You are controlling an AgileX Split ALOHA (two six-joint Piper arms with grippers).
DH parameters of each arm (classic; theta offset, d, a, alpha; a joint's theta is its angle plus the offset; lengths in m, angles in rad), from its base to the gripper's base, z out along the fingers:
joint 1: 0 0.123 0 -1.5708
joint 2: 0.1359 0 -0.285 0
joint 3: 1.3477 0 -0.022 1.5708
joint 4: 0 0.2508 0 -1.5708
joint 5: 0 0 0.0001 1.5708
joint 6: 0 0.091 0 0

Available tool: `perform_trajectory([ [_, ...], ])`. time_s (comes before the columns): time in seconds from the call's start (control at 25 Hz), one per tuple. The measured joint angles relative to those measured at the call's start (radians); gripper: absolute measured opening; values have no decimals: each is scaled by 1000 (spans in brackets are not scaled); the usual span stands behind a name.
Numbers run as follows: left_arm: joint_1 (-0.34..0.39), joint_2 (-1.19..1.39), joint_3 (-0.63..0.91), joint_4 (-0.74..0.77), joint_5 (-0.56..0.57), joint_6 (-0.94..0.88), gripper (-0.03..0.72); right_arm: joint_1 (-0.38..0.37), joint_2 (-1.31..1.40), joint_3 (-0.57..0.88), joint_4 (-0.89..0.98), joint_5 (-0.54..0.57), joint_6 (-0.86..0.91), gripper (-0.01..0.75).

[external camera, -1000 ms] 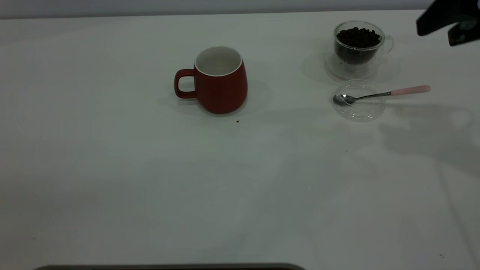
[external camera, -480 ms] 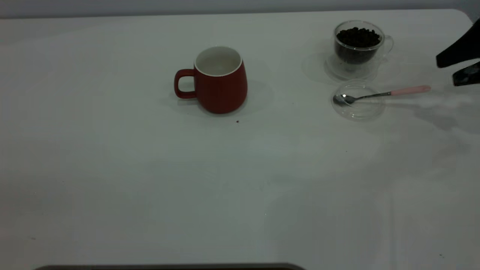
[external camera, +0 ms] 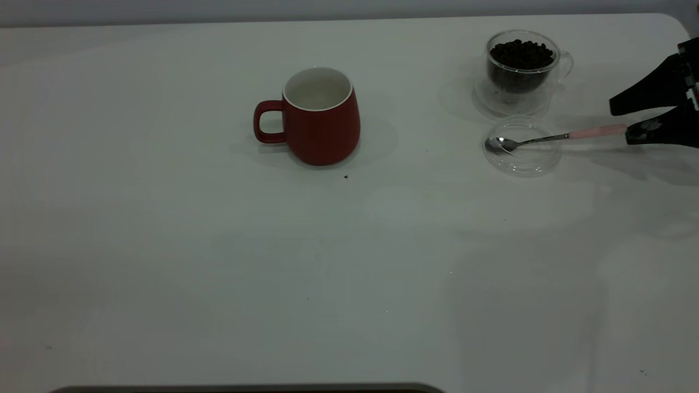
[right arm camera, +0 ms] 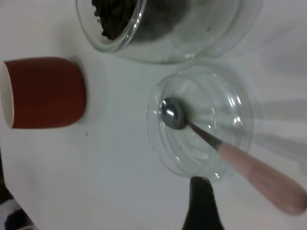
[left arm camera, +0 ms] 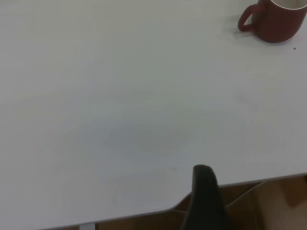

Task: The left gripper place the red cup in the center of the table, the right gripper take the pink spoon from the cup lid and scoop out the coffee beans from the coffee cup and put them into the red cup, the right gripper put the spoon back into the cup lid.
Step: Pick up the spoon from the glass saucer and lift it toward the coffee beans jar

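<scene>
The red cup (external camera: pixel 322 123) stands upright and empty at the table's middle, handle to the left; it also shows in the left wrist view (left arm camera: pixel 280 21) and the right wrist view (right arm camera: pixel 45 93). The pink-handled spoon (external camera: pixel 598 131) lies with its bowl in the clear cup lid (external camera: pixel 521 164), handle pointing right. The glass coffee cup (external camera: pixel 521 65) full of beans stands just behind the lid. My right gripper (external camera: pixel 620 126) is open at the tip of the spoon's handle, jaws above and below it. One right finger (right arm camera: pixel 201 201) lies beside the handle (right arm camera: pixel 259 175). My left gripper is outside the exterior view; one finger (left arm camera: pixel 204 196) hangs over the table's edge.
A small dark speck (external camera: pixel 345 177) lies just in front of the red cup. The table's right edge (external camera: pixel 689 27) is close behind my right gripper. A dark strip (external camera: pixel 246 388) runs along the front edge.
My right gripper has come down from the upper right corner and moved left to the end of the spoon's handle. The cups, lid and spoon have not moved.
</scene>
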Motion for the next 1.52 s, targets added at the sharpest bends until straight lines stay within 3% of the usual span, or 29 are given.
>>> perform_trajectory([
  [0.76,0,0,0,0,0,1,587,67,89,-2,158,10,-96,569],
  [0.96,0,0,0,0,0,1,587,67,89,-2,160,10,-102,438],
  [1.2,0,0,0,0,0,1,587,65,89,-2,164,33,-102,110],
  [1.52,0,0,0,0,0,1,587,-7,65,-2,139,83,-93,92],
])
